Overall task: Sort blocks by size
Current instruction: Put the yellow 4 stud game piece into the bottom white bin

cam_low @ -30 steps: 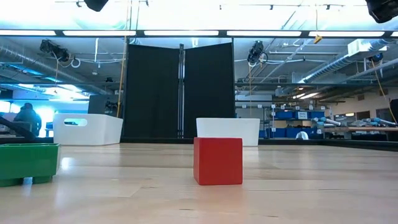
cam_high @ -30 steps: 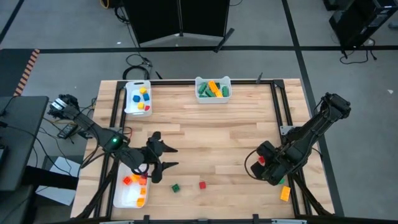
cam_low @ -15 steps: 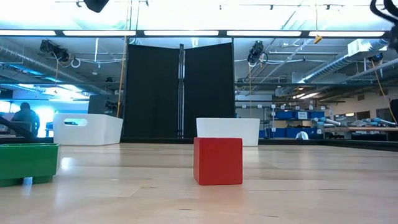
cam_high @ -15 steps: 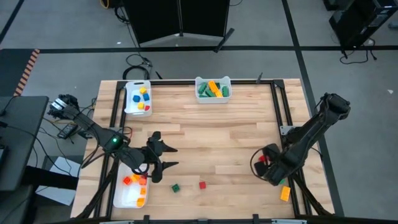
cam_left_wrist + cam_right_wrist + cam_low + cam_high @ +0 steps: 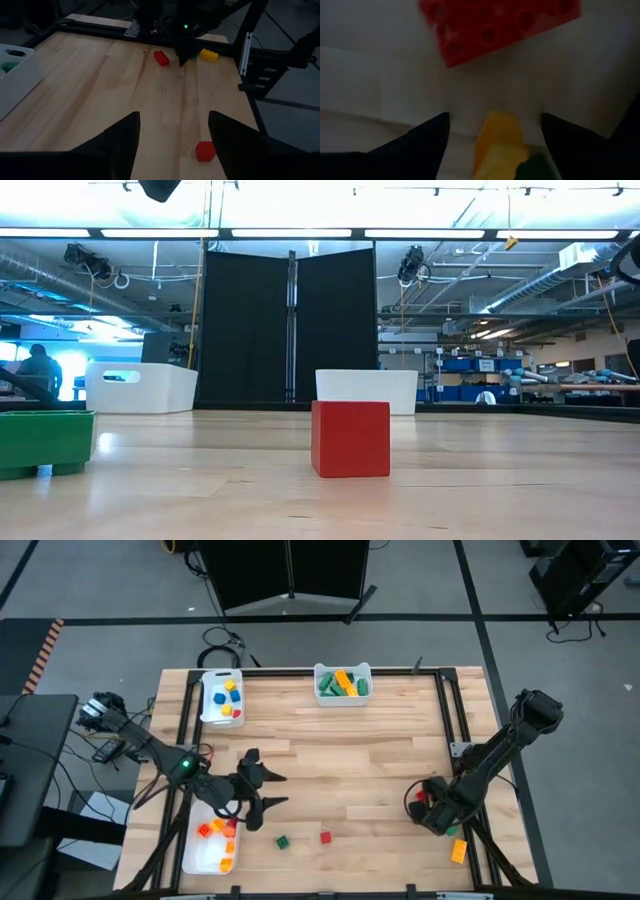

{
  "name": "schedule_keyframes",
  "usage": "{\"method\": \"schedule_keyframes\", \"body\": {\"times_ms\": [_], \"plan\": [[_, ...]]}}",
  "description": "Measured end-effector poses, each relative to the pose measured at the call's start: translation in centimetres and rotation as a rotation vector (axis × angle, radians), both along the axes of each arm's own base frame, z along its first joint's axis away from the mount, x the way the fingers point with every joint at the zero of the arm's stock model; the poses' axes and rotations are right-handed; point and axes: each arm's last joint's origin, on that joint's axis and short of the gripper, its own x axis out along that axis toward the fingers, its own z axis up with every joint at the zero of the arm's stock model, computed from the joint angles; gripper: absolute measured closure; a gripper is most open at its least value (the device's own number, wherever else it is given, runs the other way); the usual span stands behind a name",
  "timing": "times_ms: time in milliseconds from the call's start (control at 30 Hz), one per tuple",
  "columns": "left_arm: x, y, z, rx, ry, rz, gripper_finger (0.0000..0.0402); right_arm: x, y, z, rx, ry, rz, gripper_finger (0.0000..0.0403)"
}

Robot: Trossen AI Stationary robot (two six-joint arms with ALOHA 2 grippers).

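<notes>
My right gripper (image 5: 432, 814) is open, low over the table's near right part. A red brick (image 5: 500, 25) lies just beyond its fingertips and shows in the high view (image 5: 421, 797). A yellow brick (image 5: 498, 142) with a green one (image 5: 535, 167) shows between the fingers, with a gap on each side. A green brick (image 5: 452, 831) and an orange-yellow brick (image 5: 458, 851) lie on the near side. My left gripper (image 5: 272, 790) is open and empty at the near left. A small green block (image 5: 283, 840) and a red cube (image 5: 325, 837) rest on the table.
A white tray (image 5: 205, 700) at the far left holds yellow, blue and red blocks. A tray (image 5: 342, 668) at the far middle holds green and orange bricks. A tray (image 5: 196, 850) at the near left holds orange and red blocks. A black frame (image 5: 448, 710) runs along the table's sides.
My right gripper has shifted a little toward the table's near edge, close to the red brick, staying open.
</notes>
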Motion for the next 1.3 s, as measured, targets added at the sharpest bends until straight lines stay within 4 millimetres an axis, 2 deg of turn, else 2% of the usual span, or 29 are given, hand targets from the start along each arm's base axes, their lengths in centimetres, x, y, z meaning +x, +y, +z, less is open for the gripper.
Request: {"method": "schedule_keyframes", "body": {"times_ms": [133,400,567,733,867,1067,1300], "plan": [[0.2,0.5,0.0,0.000,0.000,0.020,0.0158,-0.3,-0.2,-0.4,0.014,0.034,0.002,0.0122],[0.5,1.0,0.0,0.026,0.002,0.034,0.0158,-0.3,0.0,-0.4,0.059,0.049,-0.004,0.0248],[0.7,1.4,0.0,0.029,0.003,0.051,0.0158,-0.3,0.2,-0.4,0.079,0.058,-0.006,0.0296],[0.9,1.8,0.0,0.045,0.005,0.063,0.0158,-0.2,0.3,-0.4,0.089,0.042,-0.001,0.0298],[1.1,2.1,0.1,0.071,0.003,0.062,0.0158,0.3,0.5,-0.1,0.060,-0.040,0.014,0.0287],[1.2,2.0,0.3,0.054,-0.026,0.063,0.0158,1.6,0.7,1.5,-0.040,-0.232,0.074,0.0296],[1.4,2.0,0.8,0.032,-0.078,0.078,0.0158,3.8,-0.1,4.4,-0.196,-0.536,0.121,0.0290]]}}
